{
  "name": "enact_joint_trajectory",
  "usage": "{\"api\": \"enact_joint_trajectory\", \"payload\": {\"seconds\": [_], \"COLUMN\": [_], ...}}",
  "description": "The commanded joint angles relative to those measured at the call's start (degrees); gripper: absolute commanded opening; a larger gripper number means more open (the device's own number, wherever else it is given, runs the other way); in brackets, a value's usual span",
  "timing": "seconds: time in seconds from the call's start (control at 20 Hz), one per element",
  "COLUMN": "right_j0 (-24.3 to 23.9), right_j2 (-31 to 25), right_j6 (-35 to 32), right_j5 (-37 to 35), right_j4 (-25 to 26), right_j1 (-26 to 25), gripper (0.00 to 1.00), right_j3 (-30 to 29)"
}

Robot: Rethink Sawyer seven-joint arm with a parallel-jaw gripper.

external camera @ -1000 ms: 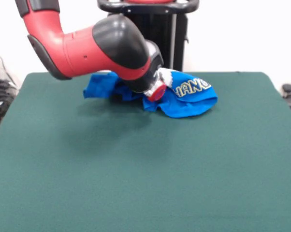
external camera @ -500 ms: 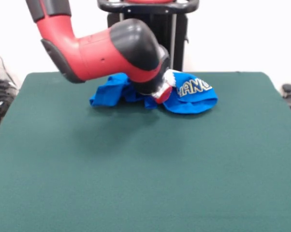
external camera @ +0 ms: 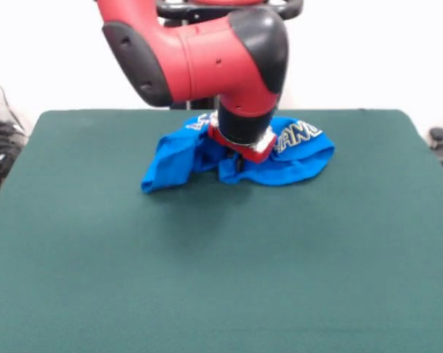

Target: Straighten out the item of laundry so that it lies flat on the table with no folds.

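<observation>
The red and black arm [external camera: 207,59] bends down onto the crumpled blue T-shirt [external camera: 177,158], wrist nearly upright. The pincer [external camera: 238,158] is buried in the cloth; whether it grips cannot be told. The shirt lies bunched near the worktop's [external camera: 221,265] far edge, with bare green felt on every other side.

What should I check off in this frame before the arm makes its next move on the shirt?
1. T-shirt lies flat: not ok, bunched with folds.
2. T-shirt fully on the table: ok, it sits near the far edge.
3. Gripper at the cloth: ok, low over the middle of the heap.
4. Grip on the fabric: cannot tell, the wrist hides the fingertips.
5. Lettering face up: ok, partly showing on the right lobe.
6. Bare table toward the camera for spreading: ok.
</observation>
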State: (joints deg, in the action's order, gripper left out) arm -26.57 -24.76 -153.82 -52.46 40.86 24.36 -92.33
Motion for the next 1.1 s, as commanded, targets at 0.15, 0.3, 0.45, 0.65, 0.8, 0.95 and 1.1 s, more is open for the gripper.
{"api": "enact_joint_trajectory", "payload": {"seconds": [0.15,0.3,0.45,0.65,0.8,0.95,1.1], "right_j0": [6.98,4.33,0.80,-0.06,-0.16,-0.38,-0.63], "right_j2": [6.72,3.94,-0.10,-2.40,-3.18,-3.95,-4.33], "right_j6": [-9.98,-3.85,2.54,5.40,6.43,8.17,9.55], "right_j5": [12.30,9.87,6.42,6.35,7.38,5.87,5.15], "right_j4": [8.25,1.58,-5.40,-9.78,-11.46,-13.15,-14.12], "right_j1": [5.40,5.25,6.33,6.80,5.60,5.15,4.89], "gripper": [0.00,0.00,0.00,0.00,0.00,0.00,0.00], "right_j3": [13.03,12.33,9.88,8.46,9.16,9.54,9.31]}}
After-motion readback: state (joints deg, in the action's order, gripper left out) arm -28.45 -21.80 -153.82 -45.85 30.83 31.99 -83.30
